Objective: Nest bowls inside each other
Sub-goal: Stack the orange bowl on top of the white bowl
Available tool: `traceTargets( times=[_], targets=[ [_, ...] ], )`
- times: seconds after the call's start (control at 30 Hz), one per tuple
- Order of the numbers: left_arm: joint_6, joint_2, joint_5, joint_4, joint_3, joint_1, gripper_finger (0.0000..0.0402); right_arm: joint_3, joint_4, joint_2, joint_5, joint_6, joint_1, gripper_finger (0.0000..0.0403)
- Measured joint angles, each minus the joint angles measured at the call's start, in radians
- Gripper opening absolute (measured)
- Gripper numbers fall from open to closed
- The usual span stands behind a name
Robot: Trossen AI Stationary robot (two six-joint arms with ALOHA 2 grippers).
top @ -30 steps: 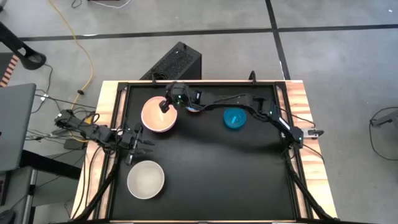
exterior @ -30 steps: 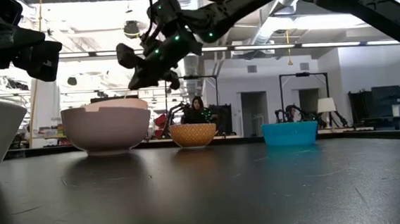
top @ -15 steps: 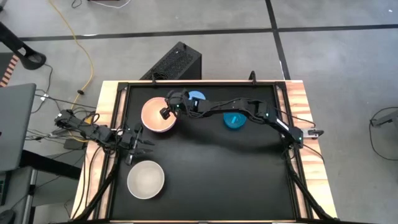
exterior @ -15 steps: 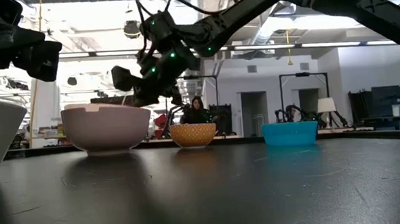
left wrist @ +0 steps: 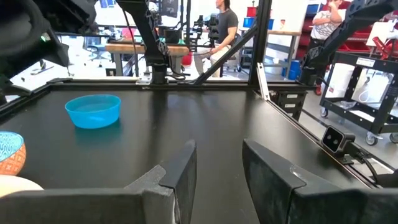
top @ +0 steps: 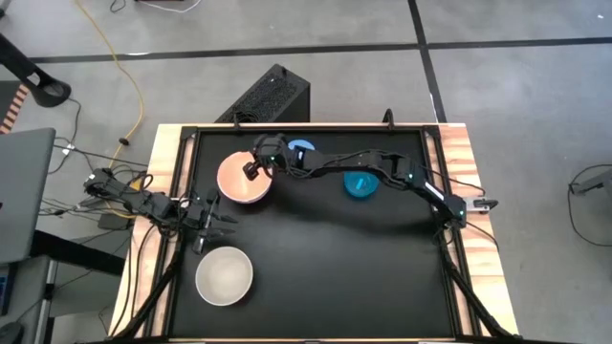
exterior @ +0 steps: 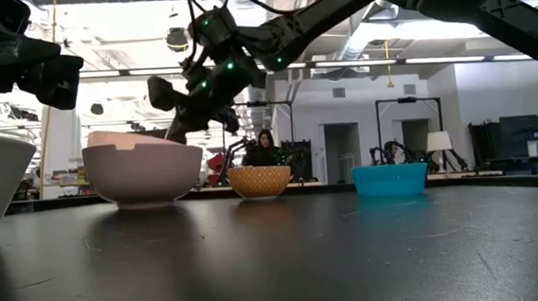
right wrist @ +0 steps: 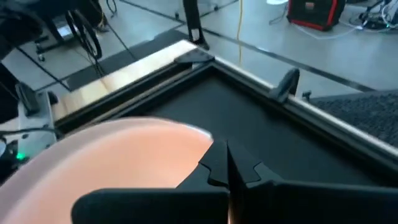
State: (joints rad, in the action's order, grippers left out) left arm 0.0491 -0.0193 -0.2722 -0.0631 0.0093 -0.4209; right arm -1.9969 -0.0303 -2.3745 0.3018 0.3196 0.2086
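As jaws close, right gripper (top: 251, 172) over pink bowl (top: 239, 183) rim

No readable text, labels, brands, numbers or signs in any view; background shop items too small to read.

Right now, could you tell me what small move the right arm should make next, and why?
Probably open the jaws and shift toward the pink bowl's front right side. The right hand is only over its rim, not holding it, and carrying it toward the white bowl could nest the two.
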Motion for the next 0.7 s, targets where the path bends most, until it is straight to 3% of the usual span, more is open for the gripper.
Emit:
traceTargets(
  times=[0.3,0.53,0.7],
  targets=[
    [0.000,0.000,0.000,0.000,0.000,0.000,0.0118,-0.116,0.236,0.010,-0.039,-0.068,-0.094,0.0003],
    [0.000,0.000,0.000,0.000,0.000,0.000,0.0118,-0.111,0.221,-0.003,0.189,-0.094,-0.218,0.0003],
    [0.000,0.000,0.000,0.000,0.000,0.000,0.0118,-0.111,0.219,-0.003,0.211,-0.092,-0.234,0.0002]
  ],
)
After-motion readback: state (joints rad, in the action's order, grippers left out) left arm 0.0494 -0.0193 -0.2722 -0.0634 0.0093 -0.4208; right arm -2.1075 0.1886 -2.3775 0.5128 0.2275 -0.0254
